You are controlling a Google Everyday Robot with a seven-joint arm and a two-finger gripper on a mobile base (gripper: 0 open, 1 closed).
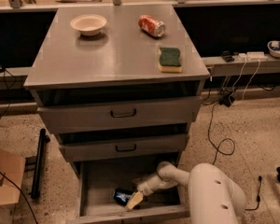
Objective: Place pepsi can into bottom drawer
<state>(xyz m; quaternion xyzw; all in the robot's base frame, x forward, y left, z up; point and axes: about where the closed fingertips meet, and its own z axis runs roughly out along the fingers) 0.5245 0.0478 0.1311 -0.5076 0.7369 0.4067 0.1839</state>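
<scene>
Where the bottom drawer (101, 180) gapes, the claw (133, 201) meets the pepsi can (121, 196).

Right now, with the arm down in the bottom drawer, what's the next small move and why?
Probably back the gripper away from the pepsi can. It looks to be lying on the floor of the open bottom drawer, and the gripper sits at the can's end nearer the arm, inside the drawer walls. The gripper is open, not holding the can.

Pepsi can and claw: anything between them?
Nothing. In the camera view the claw sits right against the can, low inside the bottom drawer.
</scene>
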